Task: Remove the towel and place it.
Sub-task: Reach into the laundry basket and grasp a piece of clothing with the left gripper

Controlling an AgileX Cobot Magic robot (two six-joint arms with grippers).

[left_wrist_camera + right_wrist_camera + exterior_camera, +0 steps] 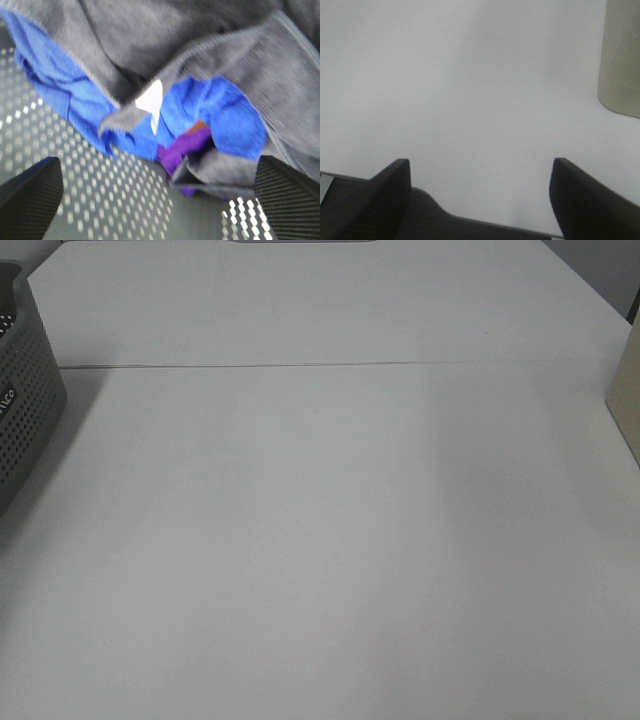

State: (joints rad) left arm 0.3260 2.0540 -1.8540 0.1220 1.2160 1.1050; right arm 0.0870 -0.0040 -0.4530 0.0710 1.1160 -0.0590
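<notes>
Left wrist view alone: charcoal terry towel (165,35), blurred, apparently inside grey perforated plastic basket (25,410) at left edge of white tabletop (320,540); left gripper (159,195) released, holding nothing. Right gripper (481,165) released, facing open tabletop.

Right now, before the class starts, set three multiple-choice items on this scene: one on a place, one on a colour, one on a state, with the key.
1. In the high view, where is the perforated basket?
A) at the left edge of the table
B) at the centre
C) at the right edge

2. In the left wrist view, what colour is the big cloth beside the dark towel?
A) yellow
B) blue
C) green

3. How is the right gripper?
A) shut on the towel
B) shut, empty
C) open, empty

Key:
1 A: the frame cuts the basket off at the left edge.
2 B: bright blue folds lie against the towel.
3 C: its jaws stand wide apart over bare table.
</notes>
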